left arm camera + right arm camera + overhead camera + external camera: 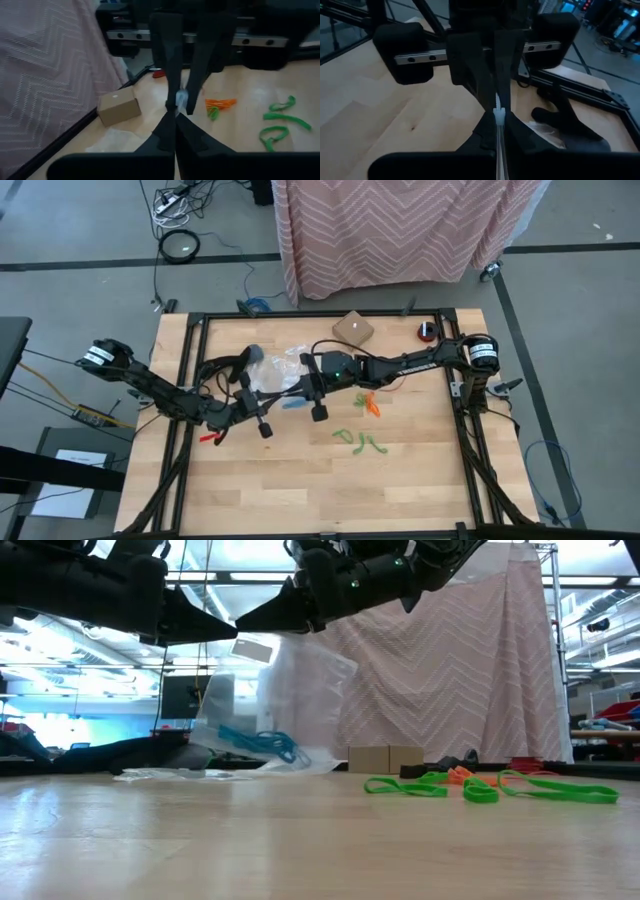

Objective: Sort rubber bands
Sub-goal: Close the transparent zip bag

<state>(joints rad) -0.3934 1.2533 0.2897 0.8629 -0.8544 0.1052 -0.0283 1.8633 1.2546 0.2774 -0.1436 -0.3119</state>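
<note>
A clear plastic zip bag (300, 690) hangs between my two grippers above the table's middle, with blue rubber bands (262, 745) in its lower part. My left gripper (276, 394) and my right gripper (292, 388) point at each other, tip to tip, and both are shut on the bag's top. Green rubber bands (360, 440) and orange ones (370, 405) lie loose on the wood to the right of the bag. The bag's bottom reaches down to the table (300, 840). My left gripper pinches the bag's top edge (181, 100) between its two fingers, level, coming from the table's left. The bag hangs below the fingers. My right gripper pinches the same top edge (498, 116) between its two fingers, coming from the table's right and slanting slightly down. Its fingertips stand against those of the left gripper, and the bag hangs below.
A small cardboard box (353, 328) stands near the far edge, with a red and black object (428, 330) to its right. A second clear bag (170, 773) lies flat to the left. A small red object (210, 437) lies below the left arm. The near half shows bare wood.
</note>
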